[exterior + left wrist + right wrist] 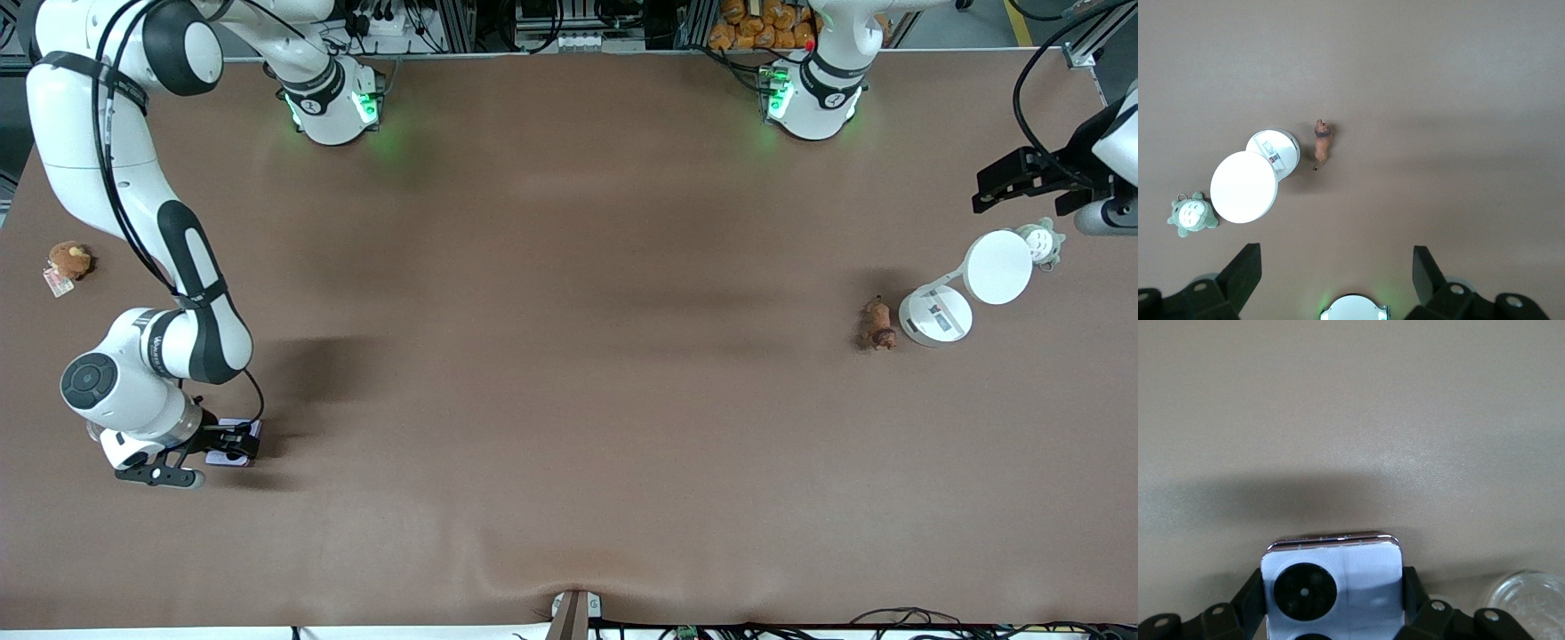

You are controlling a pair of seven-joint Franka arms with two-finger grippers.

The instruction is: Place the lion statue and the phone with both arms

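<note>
At the front view's lower left, the right gripper (233,442) clasped the phone (233,442) by its sides. The lion statue (878,323) lay at middle right, long axis up-down, beside the lamp (965,289). The left gripper (1009,185) hovered wide at upper right.

The lion statue (878,324) lies just beside the lamp (935,316) base, at its nine o'clock in the front view. A plush toy (1042,243) sits at the lamp's two o'clock. The phone (233,442) lies at the right arm's end, at five o'clock of another plush (69,260).
</note>
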